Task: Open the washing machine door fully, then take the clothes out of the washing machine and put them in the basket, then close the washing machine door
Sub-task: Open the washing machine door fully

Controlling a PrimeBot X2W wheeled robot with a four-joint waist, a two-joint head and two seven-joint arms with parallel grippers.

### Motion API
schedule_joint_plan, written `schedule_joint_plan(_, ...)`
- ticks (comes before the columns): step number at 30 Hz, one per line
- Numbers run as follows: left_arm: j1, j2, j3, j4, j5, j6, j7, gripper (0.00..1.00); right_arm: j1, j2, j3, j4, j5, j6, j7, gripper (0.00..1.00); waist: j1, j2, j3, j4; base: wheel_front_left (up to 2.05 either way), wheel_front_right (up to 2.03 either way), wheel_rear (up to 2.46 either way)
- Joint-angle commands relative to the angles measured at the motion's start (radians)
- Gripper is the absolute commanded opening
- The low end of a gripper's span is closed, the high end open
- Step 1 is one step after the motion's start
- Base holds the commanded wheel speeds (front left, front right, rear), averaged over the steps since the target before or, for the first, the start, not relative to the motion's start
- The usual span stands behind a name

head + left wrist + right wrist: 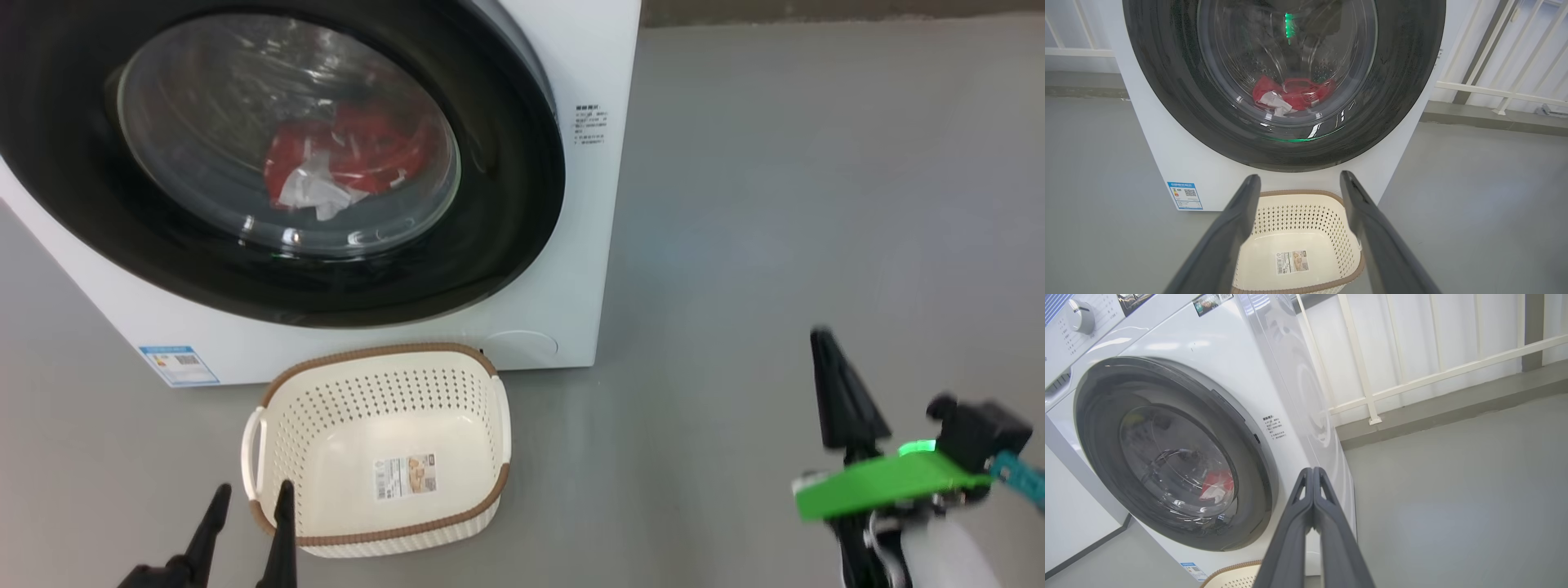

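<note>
Door closed, basket waiting

Our left gripper (pixel 253 487) stands spread beside the cream, brown-rimmed basket (pixel 384 349), which sits mouth up on the floor (pixel 775 204) just before the white washing machine (pixel 592 245). The round, glossy black door (pixel 506 204) faces us, closed over red clothes (pixel 359 151). Our right gripper (pixel 820 343) is pressed together.

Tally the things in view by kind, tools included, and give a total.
Washer: 1
Door: 1
Basket: 1
Clothes heap: 1 (red, behind the door glass; the number of garments cannot be told)
Tools: 2 (left tool open, right tool shut and empty)
Total: 6
</note>
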State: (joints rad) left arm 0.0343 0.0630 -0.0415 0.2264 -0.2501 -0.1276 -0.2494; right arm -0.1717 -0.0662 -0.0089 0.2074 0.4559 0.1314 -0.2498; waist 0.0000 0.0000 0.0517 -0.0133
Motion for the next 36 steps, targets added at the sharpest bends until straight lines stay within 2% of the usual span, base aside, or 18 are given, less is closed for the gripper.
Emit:
schedule_joint_plan(1,-0.05,0.014,0.026,-0.03,-0.011,-0.003,-0.012,1.0,-0.069,-0.002,0.033,-0.035,0.027,-0.001,-0.012,0.0,0.0,0.0,0.022,-0.001,0.0,0.0,0.0)
schedule_joint_plan(12,-0.13,0.037,-0.024,-0.031,-0.039,-0.003,-0.012,1.0,-0.379,-0.027,0.057,-0.033,0.126,-0.001,-0.012,0.0,0.0,0.0,0.111,0.037,0.0,0.0,0.0)
schedule_joint_plan(15,-0.15,0.045,-0.034,-0.027,-0.05,-0.003,-0.012,1.0,-0.489,-0.046,0.062,-0.006,0.158,-0.001,-0.012,0.0,0.0,0.0,0.139,0.057,0.0,0.0,0.0)
schedule_joint_plan(20,-0.169,0.052,-0.048,-0.022,-0.059,-0.003,-0.012,1.0,-0.584,-0.072,0.08,0.05,0.207,-0.001,-0.012,0.0,0.0,0.0,0.163,0.078,0.0,0.0,0.0)
schedule_joint_plan(24,-0.187,0.056,-0.057,-0.021,-0.068,-0.003,-0.012,1.0,-0.673,-0.112,0.157,0.136,0.346,-0.001,-0.001,0.0,0.0,0.0,0.188,0.096,0.0,0.0,0.0)
schedule_joint_plan(30,-0.212,0.066,-0.073,-0.016,-0.079,-0.003,-0.012,1.0,-0.8,-0.167,0.252,0.259,0.571,-0.001,0.154,0.0,0.0,0.0,0.225,0.113,0.0,0.0,0.0)
schedule_joint_plan(36,-0.232,0.075,-0.089,-0.011,-0.088,-0.003,-0.012,1.0,-0.879,-0.192,0.296,0.31,0.846,-0.001,0.389,0.0,0.0,0.0,0.256,0.126,0.0,0.0,0.0)
